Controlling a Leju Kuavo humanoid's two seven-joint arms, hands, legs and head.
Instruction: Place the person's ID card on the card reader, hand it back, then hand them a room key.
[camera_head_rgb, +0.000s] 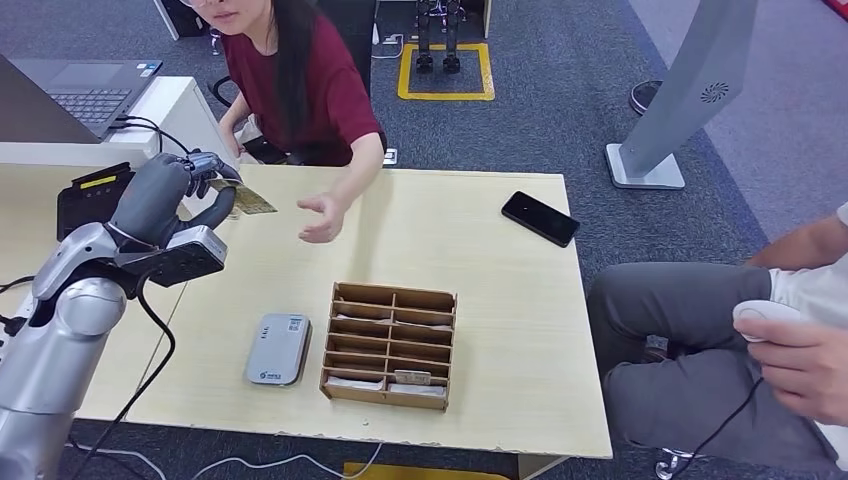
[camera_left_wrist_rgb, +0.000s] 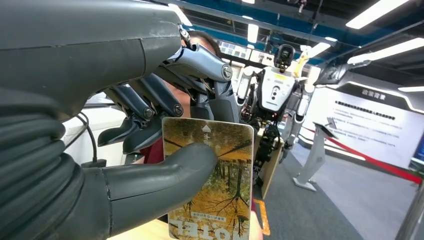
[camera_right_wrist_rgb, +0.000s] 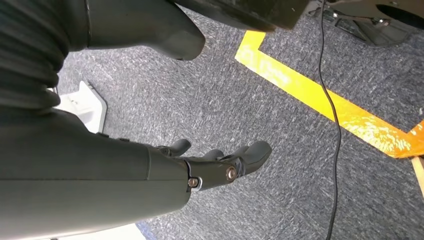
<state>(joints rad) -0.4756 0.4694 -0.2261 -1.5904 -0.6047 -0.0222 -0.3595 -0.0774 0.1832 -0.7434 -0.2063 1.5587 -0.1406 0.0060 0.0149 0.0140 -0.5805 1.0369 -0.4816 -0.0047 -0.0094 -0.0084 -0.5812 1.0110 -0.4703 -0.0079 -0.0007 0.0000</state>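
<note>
The table (camera_head_rgb: 480, 300) is bearing a wooden rack (camera_head_rgb: 389, 345) with a grey reader (camera_head_rgb: 278, 349) just beside it. The left arm is reaching up over the table's far left side, its hand (camera_head_rgb: 190, 180) raised and holding a card (camera_head_rgb: 243, 201) between thumb (camera_left_wrist_rgb: 170, 167) and fingers (camera_left_wrist_rgb: 150, 102), toward the person's open hand (camera_head_rgb: 322, 217), which is hovering near. The right hand (camera_right_wrist_rgb: 220, 162) is hanging over the carpet, fingers loosely apart and holding nothing.

left hand (camera_head_rgb: 196, 178) raised, thumb and fingers pinching | right hand (camera_right_wrist_rgb: 220, 162) hanging, fingers loosely apart
</note>
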